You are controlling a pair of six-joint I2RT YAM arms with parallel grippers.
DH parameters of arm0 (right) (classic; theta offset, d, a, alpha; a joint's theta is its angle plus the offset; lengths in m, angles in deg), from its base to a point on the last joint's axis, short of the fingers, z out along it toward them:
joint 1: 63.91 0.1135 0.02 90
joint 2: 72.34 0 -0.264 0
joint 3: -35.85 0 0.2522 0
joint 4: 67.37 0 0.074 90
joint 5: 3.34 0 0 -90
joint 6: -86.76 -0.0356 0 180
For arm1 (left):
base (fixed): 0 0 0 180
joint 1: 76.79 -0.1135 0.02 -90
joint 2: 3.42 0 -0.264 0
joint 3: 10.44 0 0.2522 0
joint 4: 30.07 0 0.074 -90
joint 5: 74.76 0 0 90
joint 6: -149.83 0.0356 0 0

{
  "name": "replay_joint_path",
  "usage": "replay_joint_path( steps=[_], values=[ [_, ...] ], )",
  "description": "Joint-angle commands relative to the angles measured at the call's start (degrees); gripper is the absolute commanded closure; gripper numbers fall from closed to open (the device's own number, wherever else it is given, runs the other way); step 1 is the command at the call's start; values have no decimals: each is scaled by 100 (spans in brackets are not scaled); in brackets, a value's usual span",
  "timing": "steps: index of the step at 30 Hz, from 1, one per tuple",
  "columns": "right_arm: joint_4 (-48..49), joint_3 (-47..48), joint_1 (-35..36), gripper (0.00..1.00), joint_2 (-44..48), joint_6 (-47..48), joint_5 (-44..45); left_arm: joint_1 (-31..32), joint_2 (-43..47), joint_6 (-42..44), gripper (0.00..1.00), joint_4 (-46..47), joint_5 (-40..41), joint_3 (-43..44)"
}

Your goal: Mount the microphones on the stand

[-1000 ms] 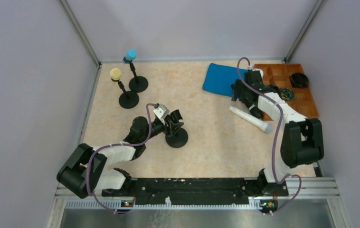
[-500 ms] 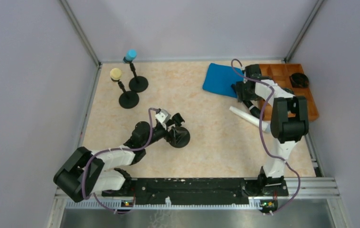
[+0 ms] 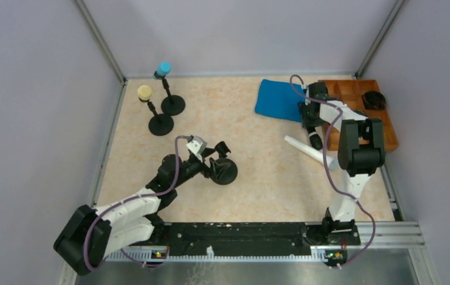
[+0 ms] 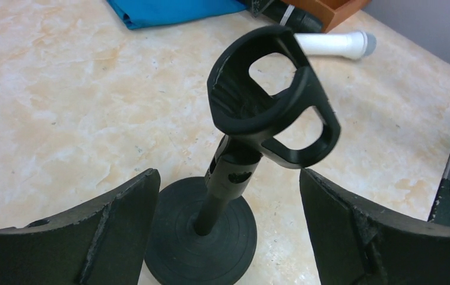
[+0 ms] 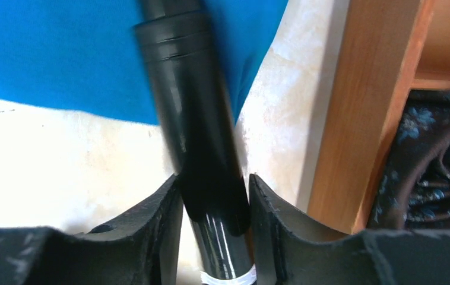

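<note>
An empty black stand [image 4: 234,172] with a round base [image 3: 225,172] rises between my left gripper's [image 4: 228,178] wide-open fingers [image 4: 116,237], which touch nothing. Its clip [image 4: 270,101] tilts toward the camera. My right gripper [image 5: 214,190] is shut on the black microphone [image 5: 193,107], which lies beside the wooden tray; in the top view that gripper [image 3: 313,132] is at the back right. The white microphone [image 3: 307,149] lies on the table just in front of it. The light blue microphone [image 3: 163,68] and the cream microphone [image 3: 145,92] sit in two stands at the back left.
A blue cloth [image 3: 277,98] lies behind the right gripper. The wooden tray [image 3: 353,89] at the back right holds dark items [image 3: 374,100]. Grey walls enclose the table on three sides.
My left gripper has opened, let go of the stand and drawn back a little. My right gripper has come down over the black microphone and shut on it.
</note>
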Motion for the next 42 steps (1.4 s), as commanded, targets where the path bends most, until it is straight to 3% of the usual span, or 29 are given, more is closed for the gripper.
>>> replay_joint_path(
  steps=[1, 5, 11, 16, 19, 25, 33, 42],
  values=[
    [797, -343, 19, 69, 811, -29, 152, 26, 827, -321, 7, -760, 224, -90],
    [1191, -554, 26, 88, 1322, 162, -31, 21, 1610, -595, 7, -1617, 545, -6],
    [1790, -889, 74, 99, 2205, 346, 101, 25, 2545, -745, 8, -2685, 758, 190],
    [2008, -1222, 178, 100, 3098, -18, -701, 24, 2988, -466, 8, -3389, 847, 690],
    [1824, -1487, 615, 100, 3563, -201, -1144, 25, 3045, -390, 5, -3538, 829, 1051],
    [2369, -2422, 1952, 100, 4723, -200, -2043, 27, 2881, -519, 1, -3444, 752, 2008],
    [5250, -3599, 2936, 100, 6160, -1166, -3248, 26, 2055, -994, 1, -3292, 482, 3227],
    [6115, -3564, 3545, 100, 6043, -1888, -3680, 24, 1535, -1599, 1, -1802, -353, 3182]
  ],
)
